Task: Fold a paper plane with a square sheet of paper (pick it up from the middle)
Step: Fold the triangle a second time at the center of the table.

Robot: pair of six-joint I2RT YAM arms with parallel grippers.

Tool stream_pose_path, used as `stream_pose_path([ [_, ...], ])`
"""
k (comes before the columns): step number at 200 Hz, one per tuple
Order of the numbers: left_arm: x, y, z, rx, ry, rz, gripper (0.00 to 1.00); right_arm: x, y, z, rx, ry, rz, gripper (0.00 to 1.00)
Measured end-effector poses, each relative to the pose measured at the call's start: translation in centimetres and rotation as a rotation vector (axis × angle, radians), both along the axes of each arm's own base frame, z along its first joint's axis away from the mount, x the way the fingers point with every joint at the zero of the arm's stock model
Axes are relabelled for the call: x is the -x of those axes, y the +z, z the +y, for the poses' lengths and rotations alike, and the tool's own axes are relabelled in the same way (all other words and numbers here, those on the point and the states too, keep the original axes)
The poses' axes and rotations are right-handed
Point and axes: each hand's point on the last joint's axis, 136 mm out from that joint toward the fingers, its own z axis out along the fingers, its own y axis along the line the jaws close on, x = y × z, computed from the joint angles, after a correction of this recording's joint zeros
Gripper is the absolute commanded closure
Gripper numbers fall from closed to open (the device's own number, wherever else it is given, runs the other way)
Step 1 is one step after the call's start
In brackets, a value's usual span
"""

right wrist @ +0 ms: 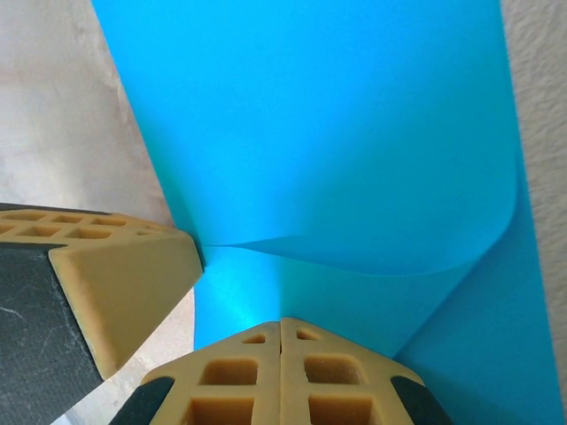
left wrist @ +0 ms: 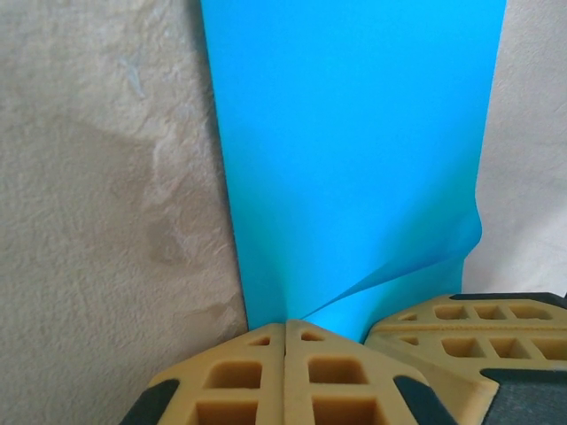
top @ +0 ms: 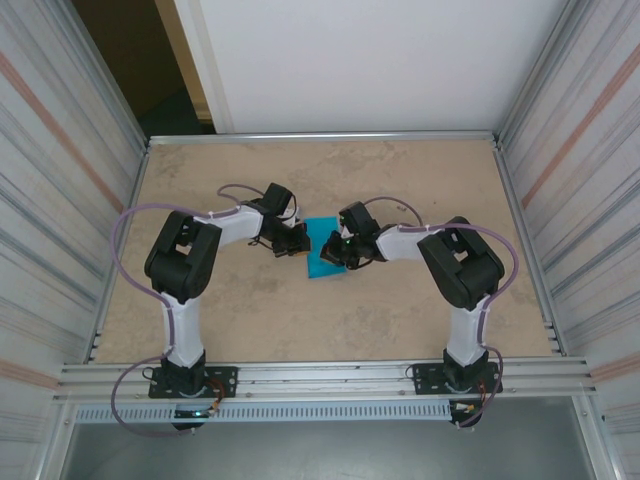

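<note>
Top external view is showing the square sheet of paper (top: 321, 262) lying on the surface (top: 420, 190) directly between the left tool (top: 297, 241) and the right tool (top: 340, 250), both closed with tips touching it from opposite sides, its longer side running front to back, neither arm sitting nearer.

Left end effector (top: 299, 243), right end effector (top: 336, 250), both closed, tips adjacent

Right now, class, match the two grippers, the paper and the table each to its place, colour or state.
1 left gripper
2 right gripper
3 square sheet of paper
4 table

A beige, mottled
B shut, at the sheet's right side
C teal-blue, one part curling up
D shut, at the sheet's left side

Pairs: 1-D, 2-B, 3-C, 4-A
</note>
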Motion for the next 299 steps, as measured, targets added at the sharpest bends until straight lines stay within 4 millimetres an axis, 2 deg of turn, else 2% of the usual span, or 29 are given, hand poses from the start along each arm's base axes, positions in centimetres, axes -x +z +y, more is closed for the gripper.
stream_pose_path([
  [17, 0.0, 0.0, 0.0, -0.005, -0.008, -0.006, 1.0, 0.2, 0.0, -0.9, -0.008, -0.016, -0.013, 1.0],
  [50, 0.0, 0.0, 0.0, -0.005, -0.026, -0.018, 1.0, 0.3, 0.3, -4.1, 0.041, -0.084, -0.016, 1.0],
  [70, 0.0, 0.0, -0.1, -0.006, -0.031, -0.02, 1.0, -0.1, 1.3, -5.1, 0.087, -0.1, -0.038, 1.0],
  [87, 0.0, 0.0, -0.1, -0.008, -0.036, -0.022, 1.0, -0.6, 2.8, -3.8, 0.1, -0.06, -0.077, 1.0],
  [113, 0.0, 0.0, -0.1, -0.01, -0.038, -0.02, 1.0, -1.6, 5.1, 0.1, 0.067, 0.021, -0.145, 1.0],
  [126, 0.0, 0.0, -0.1, -0.01, -0.038, -0.019, 1.0, -1.6, 4.8, 1.2, 0.057, 0.041, -0.145, 1.0],
  [137, 0.0, 0.0, -0.1, -0.01, -0.038, -0.019, 1.0, -1.6, 3.9, 1.2, 0.064, 0.045, -0.127, 1.0],
  [161, 0.1, 0.0, -0.1, -0.011, -0.038, -0.018, 1.0, -1.8, 1.4, 0.3, 0.089, 0.032, -0.071, 1.0],
  [184, 0.0, 0.0, -0.1, -0.012, -0.038, -0.017, 1.0, -2.3, 0.3, -1.2, 0.101, 0.003, -0.044, 1.0],
  [218, 0.0, 0.0, -0.1, -0.011, -0.038, -0.018, 1.0, -3.1, 0.1, -3.3, 0.058, -0.037, -0.032, 1.0],
  [267, -0.1, 0.1, -0.2, -0.011, -0.044, -0.021, 1.0, -4.9, 0.7, -8.3, 0.096, -0.157, -0.032, 1.0],
  [281, -0.2, 0.1, -0.2, -0.012, -0.051, -0.024, 1.0, -4.7, 1.4, -8.3, 0.112, -0.149, -0.049, 1.0],
  [299, -0.4, 0.1, -0.3, -0.013, -0.061, -0.032, 1.0, -4.0, 2.6, -6.4, 0.107, -0.099, -0.071, 1.0],
])
